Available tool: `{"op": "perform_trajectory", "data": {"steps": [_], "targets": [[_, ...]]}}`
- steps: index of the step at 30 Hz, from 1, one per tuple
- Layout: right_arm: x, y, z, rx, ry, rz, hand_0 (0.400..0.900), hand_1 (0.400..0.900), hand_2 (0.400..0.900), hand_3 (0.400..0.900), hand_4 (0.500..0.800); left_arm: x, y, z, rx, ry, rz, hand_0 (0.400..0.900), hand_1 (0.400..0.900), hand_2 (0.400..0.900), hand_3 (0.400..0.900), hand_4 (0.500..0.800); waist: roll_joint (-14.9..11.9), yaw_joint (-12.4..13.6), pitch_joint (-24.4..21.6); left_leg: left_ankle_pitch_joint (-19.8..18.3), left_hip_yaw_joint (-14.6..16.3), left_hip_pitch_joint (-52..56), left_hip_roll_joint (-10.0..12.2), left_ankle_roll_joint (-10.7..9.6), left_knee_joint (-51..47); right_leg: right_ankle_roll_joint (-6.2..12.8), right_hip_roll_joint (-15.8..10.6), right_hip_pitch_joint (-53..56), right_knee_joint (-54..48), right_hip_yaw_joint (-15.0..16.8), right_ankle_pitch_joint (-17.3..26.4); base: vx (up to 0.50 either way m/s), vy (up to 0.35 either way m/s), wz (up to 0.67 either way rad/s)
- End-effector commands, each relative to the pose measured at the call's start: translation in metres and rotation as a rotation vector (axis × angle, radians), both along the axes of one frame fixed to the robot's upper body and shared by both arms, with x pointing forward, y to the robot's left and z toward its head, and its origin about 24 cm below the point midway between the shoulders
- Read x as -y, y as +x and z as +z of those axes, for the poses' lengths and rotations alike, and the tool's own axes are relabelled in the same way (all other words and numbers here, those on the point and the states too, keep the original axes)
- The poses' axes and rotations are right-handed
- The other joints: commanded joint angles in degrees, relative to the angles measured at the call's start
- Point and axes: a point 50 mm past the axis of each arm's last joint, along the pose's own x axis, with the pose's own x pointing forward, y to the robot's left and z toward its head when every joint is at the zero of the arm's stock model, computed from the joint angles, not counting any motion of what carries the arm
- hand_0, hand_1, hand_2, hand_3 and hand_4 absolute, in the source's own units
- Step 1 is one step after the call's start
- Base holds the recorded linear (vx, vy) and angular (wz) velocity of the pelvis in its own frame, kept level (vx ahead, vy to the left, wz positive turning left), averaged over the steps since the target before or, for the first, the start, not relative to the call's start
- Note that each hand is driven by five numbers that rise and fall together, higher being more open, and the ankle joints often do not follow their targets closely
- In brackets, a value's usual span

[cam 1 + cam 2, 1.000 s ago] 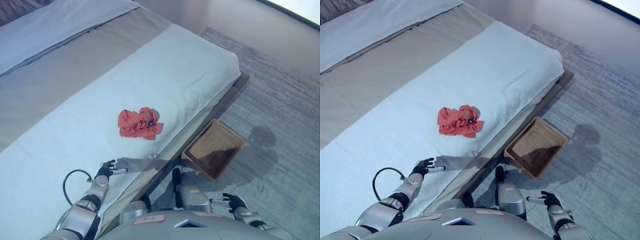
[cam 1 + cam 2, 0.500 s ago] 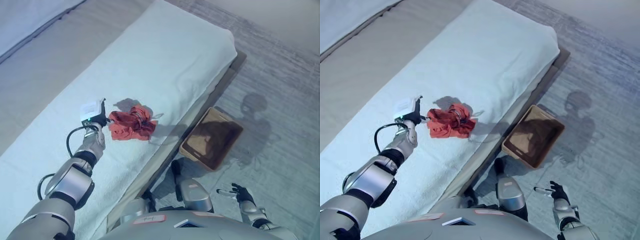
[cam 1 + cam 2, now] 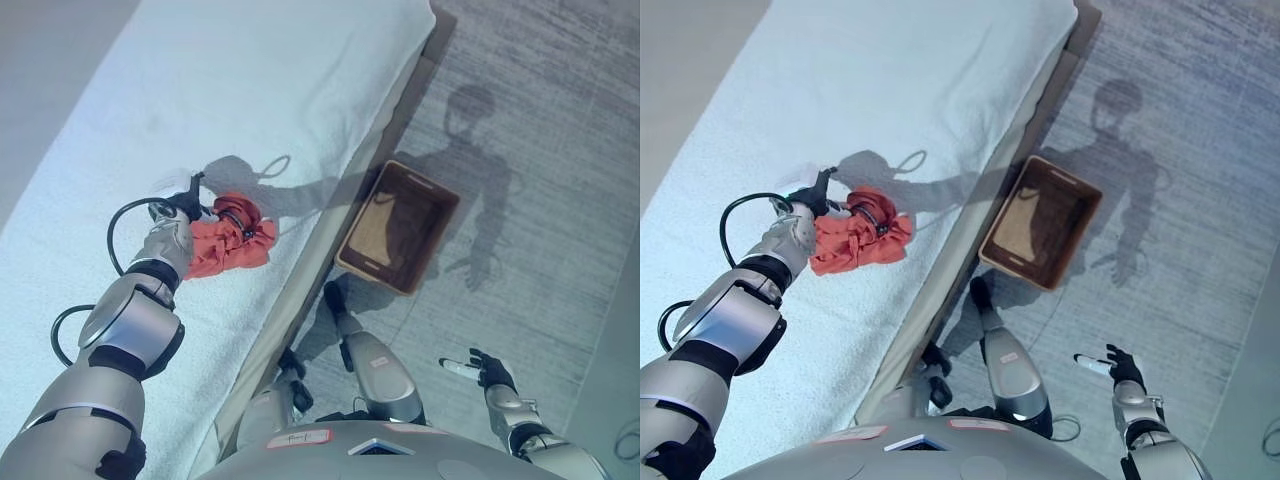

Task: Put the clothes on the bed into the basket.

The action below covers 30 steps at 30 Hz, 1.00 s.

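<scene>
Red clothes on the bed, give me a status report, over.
Left hand at the red clothes, grip unclear. Right hand open over the floor. Clothes on the bed; basket empty on the floor. Nothing between.

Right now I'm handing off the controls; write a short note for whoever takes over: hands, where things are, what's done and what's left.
Left hand: reaching over the bed, at the upper left edge of the crumpled red cloth; I cannot tell whether it has a grip.
Right hand: low over the floor by the robot's side, fingers relaxed, holding nothing.
Red cloth lies on the white bed cover, near the bed's edge.
Brown rectangular basket stands on the grey carpet beside the bed, nothing in it.
Done: reach to the cloth. Left: grasp it, carry it over, drop it in the basket.
</scene>
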Motion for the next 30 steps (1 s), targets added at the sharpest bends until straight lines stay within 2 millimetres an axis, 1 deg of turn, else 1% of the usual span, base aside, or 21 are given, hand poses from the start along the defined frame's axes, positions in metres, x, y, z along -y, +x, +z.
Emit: {"op": "perform_trajectory", "data": {"steps": [1,4,6,7,8,10,11,14,19,20,21,22,24,25,27,30], "targets": [[0.046,0.000,0.021,0.000,-0.098,-0.065,0.900,0.900,0.900,0.900,0.800,-0.027,0.009,0.034,-0.012,0.036,0.055,0.900,0.900,0.900,0.900,0.800,0.3,-0.3,1.0,2.4,1.0,0.4,2.7,-3.1,0.3,6.11,1.1,0.0,-0.1,2.9,-2.0,0.07,0.041,-0.27],[0.048,0.011,0.026,0.031,-0.102,-0.043,0.900,0.900,0.900,0.900,0.800,-0.027,0.006,0.027,-0.061,0.027,0.065,0.900,0.900,0.900,0.900,0.800,0.4,-1.0,0.6,2.0,2.0,0.1,2.6,-3.2,0.3,6.15,1.4,-1.2,-0.1,3.7,-1.6,0.03,0.029,-0.21],[0.047,0.014,0.027,0.031,-0.098,-0.025,0.900,0.900,0.900,0.900,0.800,-0.028,-0.002,0.014,-0.108,-0.025,0.078,0.900,0.900,0.900,0.900,0.800,0.5,-1.1,0.2,1.8,2.3,0.0,2.6,-3.3,0.3,6.13,1.5,-1.5,-0.1,4.0,-1.5,0.04,0.003,-0.12],[0.047,0.015,0.027,0.031,-0.097,-0.016,0.900,0.900,0.900,0.900,0.800,-0.026,-0.004,0.010,-0.102,-0.071,0.092,0.900,0.900,0.900,0.900,0.800,0.6,-0.9,-0.1,1.7,2.3,0.1,2.6,-3.3,0.3,6.11,1.6,-1.6,-0.1,4.0,-1.6,0.04,-0.001,-0.05],[0.047,0.015,0.027,0.030,-0.097,-0.016,0.900,0.900,0.900,0.900,0.800,-0.026,-0.004,0.009,-0.102,-0.072,0.093,0.900,0.900,0.900,0.900,0.800,0.7,-1.0,-0.1,1.7,2.3,0.1,2.6,-3.3,0.3,6.11,1.6,-1.6,-0.1,4.0,-1.6,0.05,-0.007,-0.07],[0.046,0.014,0.026,0.014,-0.086,0.001,0.900,0.900,0.900,0.900,0.800,-0.015,-0.006,-0.003,-0.082,-0.247,0.124,0.900,0.900,0.900,0.900,0.800,0.9,-0.5,-0.6,1.2,2.5,1.0,2.5,-3.2,0.3,5.89,1.6,-0.9,-0.1,4.3,-2.0,0.05,-0.001,-0.10],[0.047,0.012,0.026,0.004,-0.087,0.006,0.900,0.900,0.900,0.900,0.800,-0.012,-0.007,-0.006,-0.094,-0.261,0.115,0.900,0.900,0.900,0.900,0.800,1.0,-0.5,-0.8,1.0,2.5,1.2,2.4,-3.1,0.3,5.84,1.7,-0.8,-0.1,4.3,-2.1,0.02,0.007,-0.07],[0.049,0.011,0.027,-0.015,-0.089,0.025,0.900,0.900,0.900,0.900,0.800,-0.009,-0.008,-0.010,-0.144,-0.206,0.080,0.900,0.900,0.900,0.900,0.800,1.3,-0.5,-1.3,0.7,2.6,1.4,2.2,-2.9,0.3,5.74,1.7,-0.8,-0.1,4.3,-2.1,0.01,0.015,-0.05],[0.053,0.017,0.031,-0.013,-0.102,0.046,0.900,0.900,0.900,0.900,0.800,-0.004,-0.012,-0.019,-0.190,-0.199,0.069,0.900,0.900,0.900,0.900,0.800,1.6,-0.5,-1.4,0.6,2.8,0.7,1.7,-2.6,0.3,5.93,1.6,-1.6,-0.1,4.5,-1.7,-0.02,0.012,-0.07],[0.054,0.018,0.031,-0.011,-0.105,0.046,0.900,0.900,0.900,0.900,0.800,-0.003,-0.013,-0.021,-0.194,-0.194,0.069,0.833,0.833,0.833,0.833,0.760,1.6,-0.6,-1.3,0.6,2.8,0.6,1.7,-2.6,0.3,5.98,1.6,-1.7,-0.1,4.5,-1.6,-0.02,0.006,-0.11],[0.055,0.019,0.032,-0.008,-0.108,0.046,0.900,0.900,0.900,0.900,0.800,-0.004,-0.014,-0.022,-0.197,-0.190,0.076,0.584,0.584,0.584,0.584,0.611,1.5,-0.6,-1.2,0.7,2.9,0.6,1.6,-2.5,0.3,6.00,1.7,-1.8,-0.1,4.5,-1.5,-0.01,-0.004,-0.08],[0.055,0.020,0.032,-0.006,-0.111,0.047,0.900,0.900,0.900,0.900,0.800,-0.004,-0.017,-0.025,-0.204,-0.190,0.085,0.400,0.400,0.400,0.400,0.500,1.4,-0.7,-1.0,0.7,3.0,0.6,1.6,-2.5,0.3,5.98,1.7,-1.9,-0.1,4.6,-1.5,0.00,-0.007,-0.09],[0.054,0.021,0.032,-0.005,-0.112,0.048,0.900,0.900,0.900,0.900,0.800,-0.005,-0.019,-0.028,-0.216,-0.190,0.089,0.400,0.400,0.400,0.400,0.500,1.3,-0.7,-0.8,0.7,3.0,0.6,1.7,-2.5,0.3,5.99,1.7,-1.9,-0.1,4.6,-1.5,0.00,-0.007,-0.07],[0.055,0.023,0.033,0.002,-0.115,0.048,0.900,0.900,0.900,0.900,0.800,-0.004,-0.024,-0.035,-0.232,-0.193,0.101,0.400,0.400,0.400,0.400,0.500,1.0,-0.7,-0.5,0.7,3.3,0.7,1.7,-2.5,0.3,6.06,1.8,-2.0,-0.1,4.8,-1.4,0.00,-0.005,-0.11],[0.054,0.026,0.034,0.008,-0.115,0.053,0.900,0.900,0.900,0.900,0.800,-0.003,-0.026,-0.038,-0.240,-0.190,0.108,0.400,0.400,0.400,0.400,0.500,0.7,-0.9,-0.3,0.6,3.7,1.0,1.6,-2.5,0.3,6.09,2.0,-2.0,-0.1,5.1,-1.3,0.01,-0.002,-0.17],[0.053,0.025,0.033,0.008,-0.114,0.057,0.900,0.900,0.900,0.900,0.800,-0.003,-0.032,-0.046,-0.237,-0.218,0.144,0.400,0.400,0.400,0.400,0.500,0.4,-0.8,-0.3,0.3,4.2,1.4,1.6,-2.4,0.3,6.06,2.2,-1.9,-0.1,5.6,-1.4,0.02,-0.006,-0.14]]}}
